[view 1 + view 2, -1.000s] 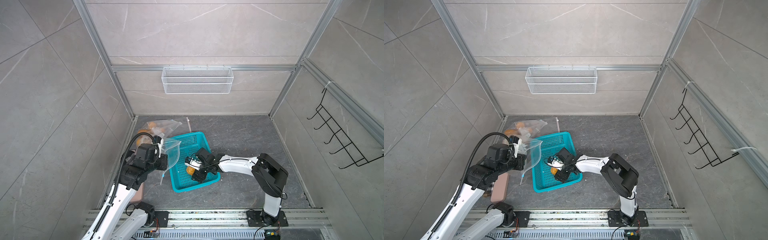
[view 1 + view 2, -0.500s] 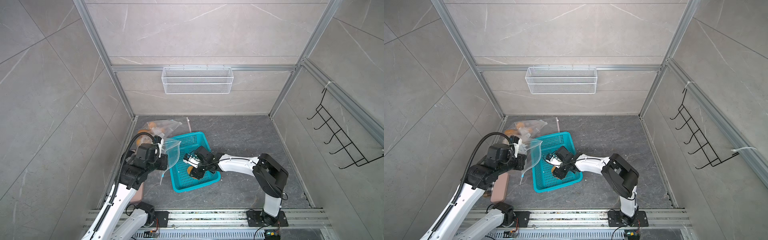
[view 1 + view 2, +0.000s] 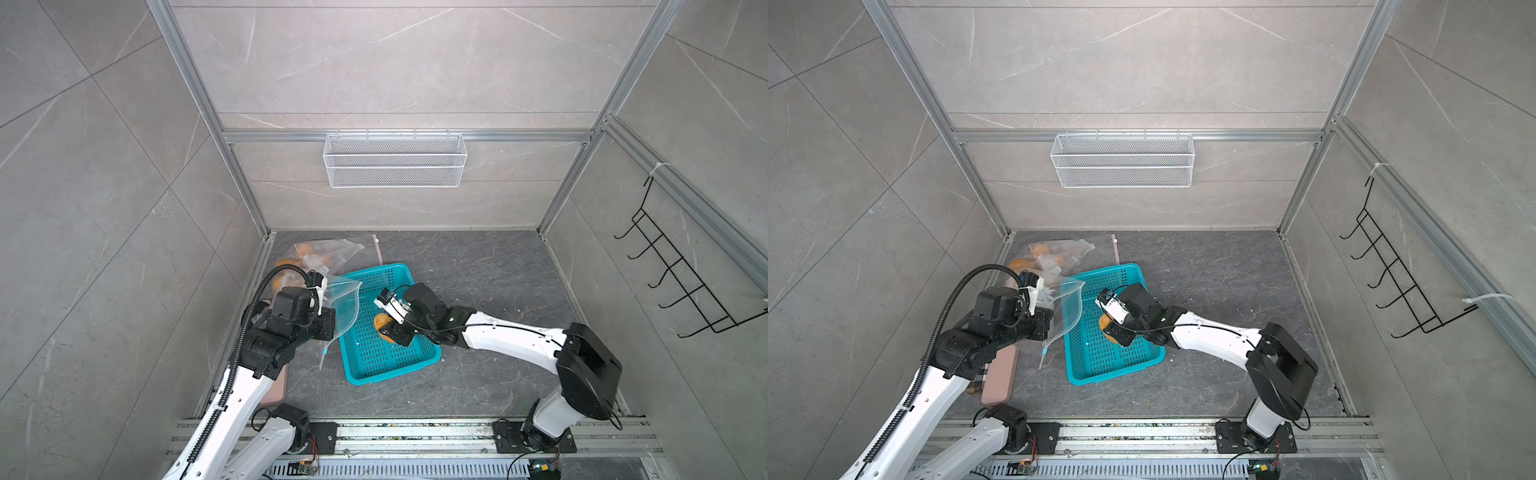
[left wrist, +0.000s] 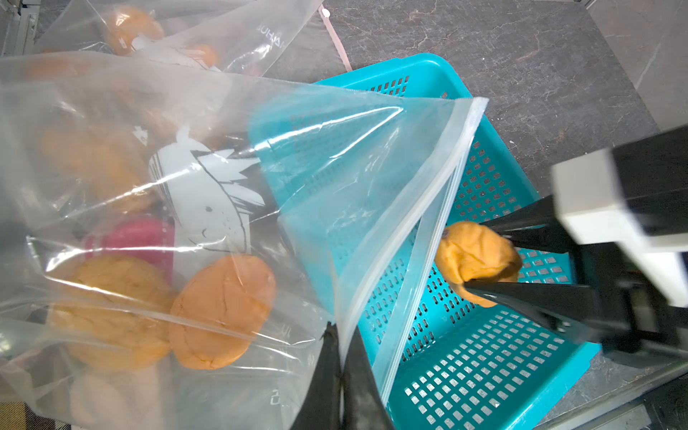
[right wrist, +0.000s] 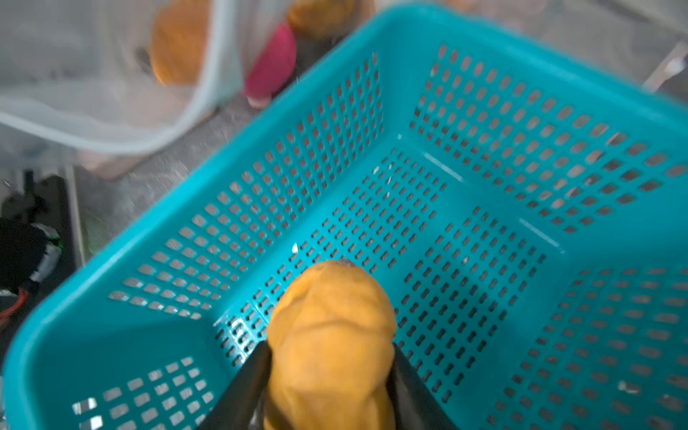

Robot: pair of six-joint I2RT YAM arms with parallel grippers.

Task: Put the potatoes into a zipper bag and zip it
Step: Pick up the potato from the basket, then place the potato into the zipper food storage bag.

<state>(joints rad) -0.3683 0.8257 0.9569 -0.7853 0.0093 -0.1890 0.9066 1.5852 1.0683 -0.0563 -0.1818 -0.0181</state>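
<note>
A wrinkled orange potato (image 5: 331,342) is lifted off the floor of the teal basket (image 3: 386,365), and my right gripper (image 5: 329,357) is shut on it, one finger on each side. In both top views this potato (image 3: 380,322) (image 3: 1105,322) is over the middle of the basket. My left gripper (image 4: 340,335) is shut on the rim of the clear zipper bag (image 4: 335,167) and holds its mouth open over the basket's left edge. Two potatoes (image 4: 223,309) (image 4: 119,309) lie inside the bag. The held potato (image 4: 476,257) is just outside the bag's mouth.
A second clear bag (image 3: 320,255) with orange potatoes lies at the back left corner. A pink flat object (image 3: 276,386) lies under the left arm. A white wire shelf (image 3: 395,160) hangs on the back wall and a black hook rack (image 3: 681,278) on the right wall.
My right gripper's jaws have closed onto the potato in the basket and lifted it. The left arm and bag have not moved.
</note>
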